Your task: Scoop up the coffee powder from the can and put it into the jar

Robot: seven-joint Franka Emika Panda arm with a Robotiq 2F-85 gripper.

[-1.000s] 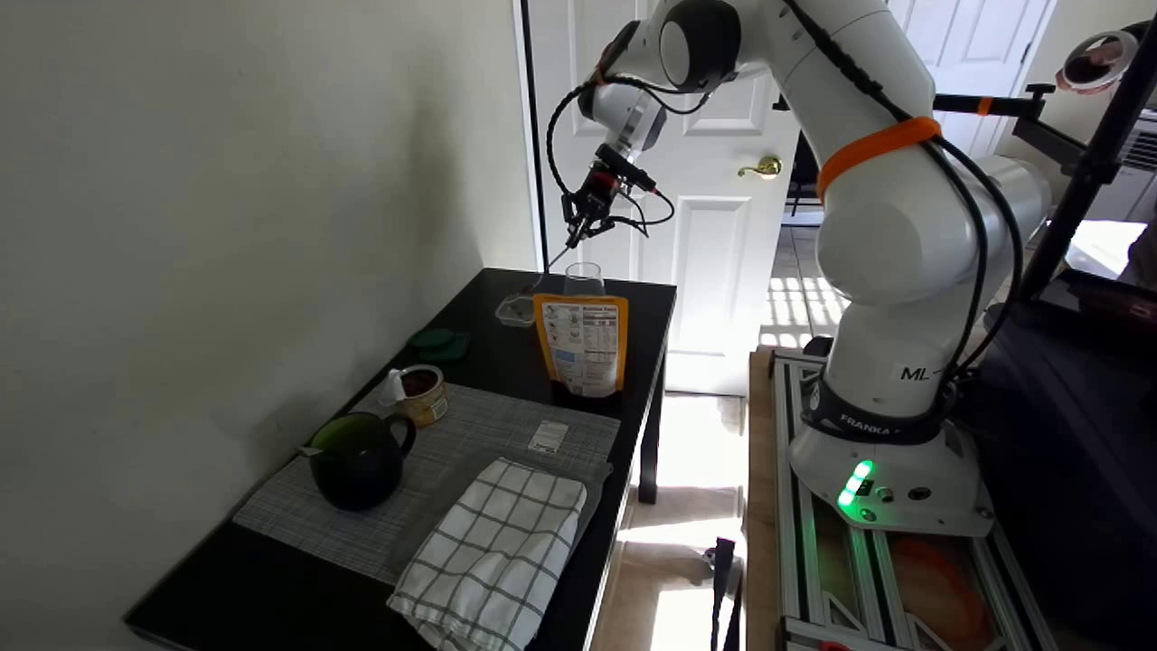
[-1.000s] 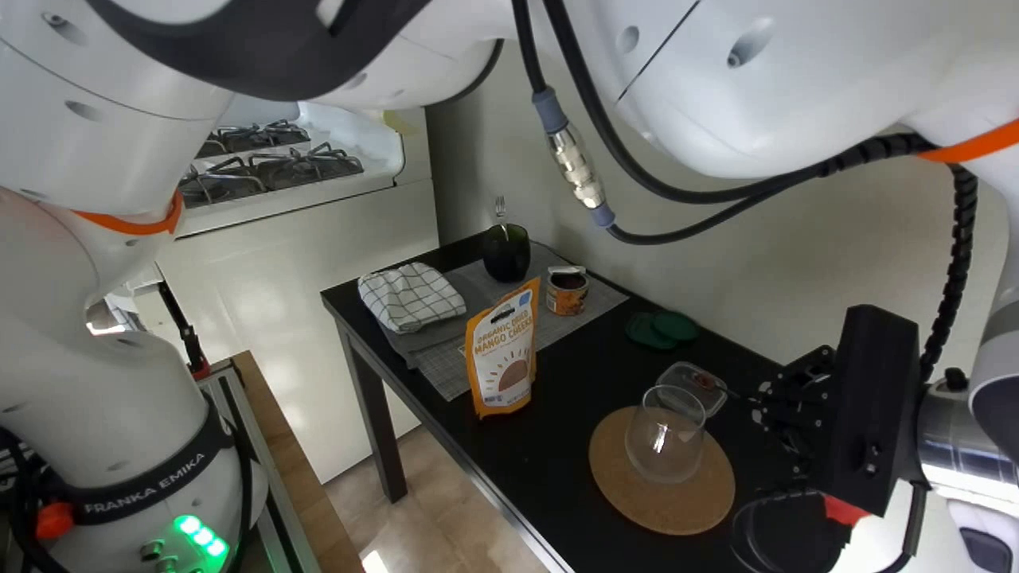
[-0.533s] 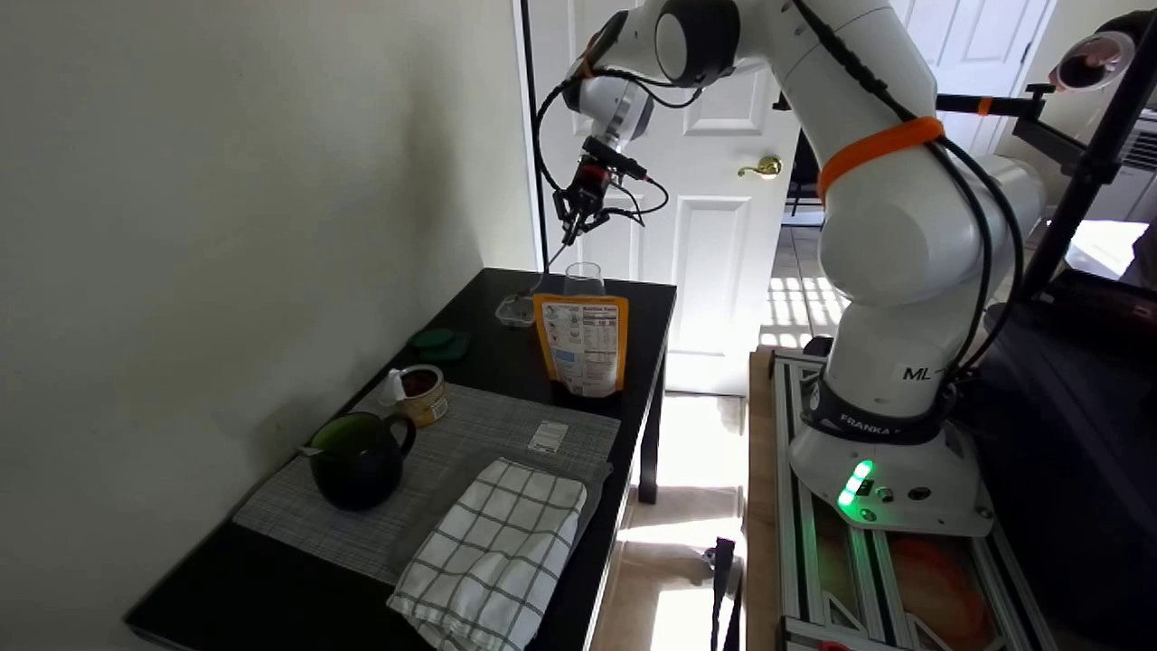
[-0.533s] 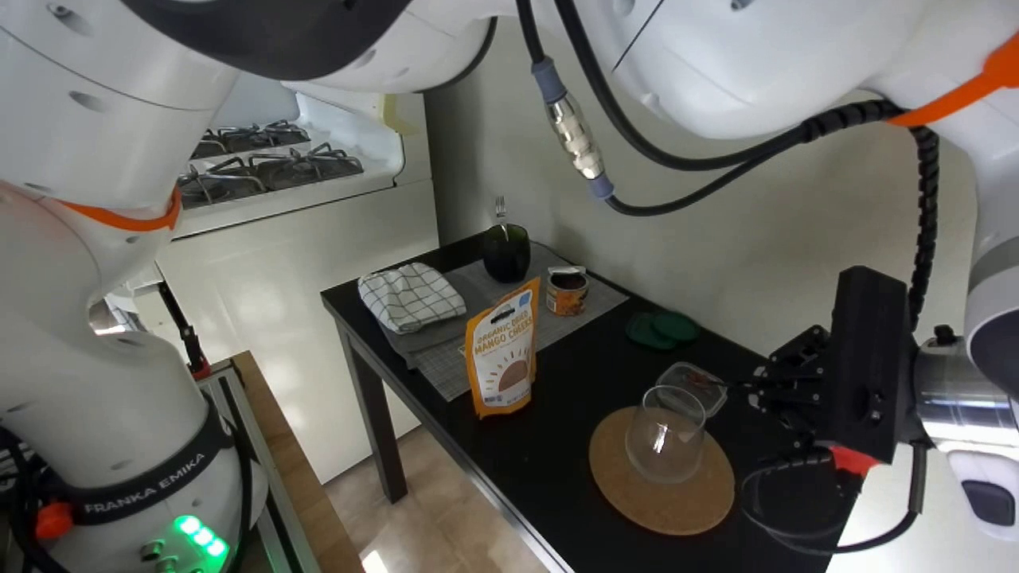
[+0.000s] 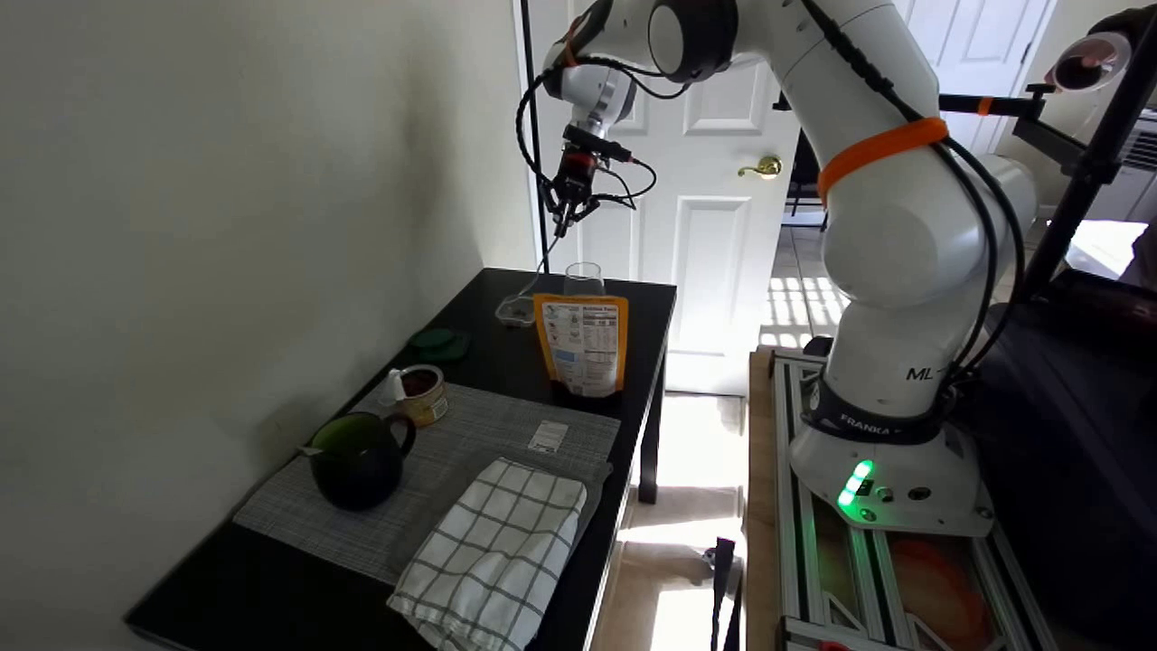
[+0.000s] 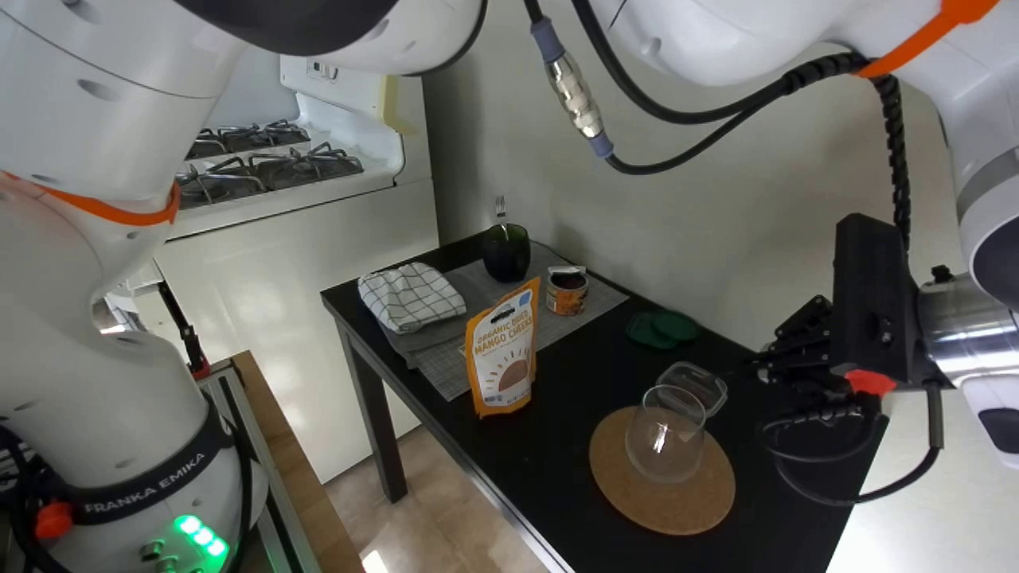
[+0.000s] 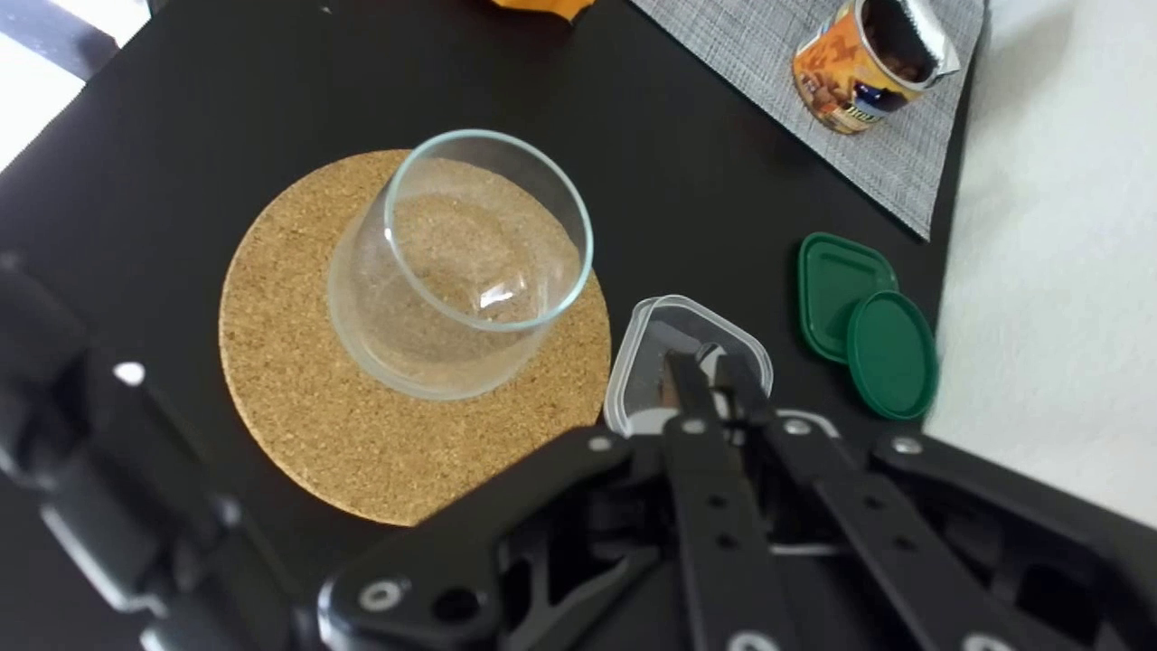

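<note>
Preparation Stage, Scoop Still Ahead

By judgement, the step in hand is preparatory; neither scooping nor filling is done. The next move calls for a lift, then a carry to the far left and a steady dip. Left to right across the desk (image 6: pixel 557 454), in an exterior view: the pouch (image 6: pixel 503 350) stands at the near side. Right of it and farther back, the can (image 6: pixel 567 301) stands on the grey mat (image 7: pixel 764 54) near the wall (image 6: pixel 716 270): mouth upward, long axis vertical, foil lid (image 7: pixel 933 34) raised on the wall side. Its dark contents (image 7: pixel 890 32), presumably the powder to be dipped for, show in the wrist view. Next, and nearer, the jar (image 6: pixel 665 446) stands upright on a cork round (image 6: pixel 673 513), rim pointing up, axis vertical, no powder visible within. The clear box (image 6: pixel 694 382) lies just beyond it. At right, the pincer (image 6: pixel 756 368) hangs beside the box, pinching what appears to be a spoon (image 7: pixel 710 354) by the handle; the spoon's long axis slopes down and leftward, its lower end at or above the box (contact cannot be told).
</note>
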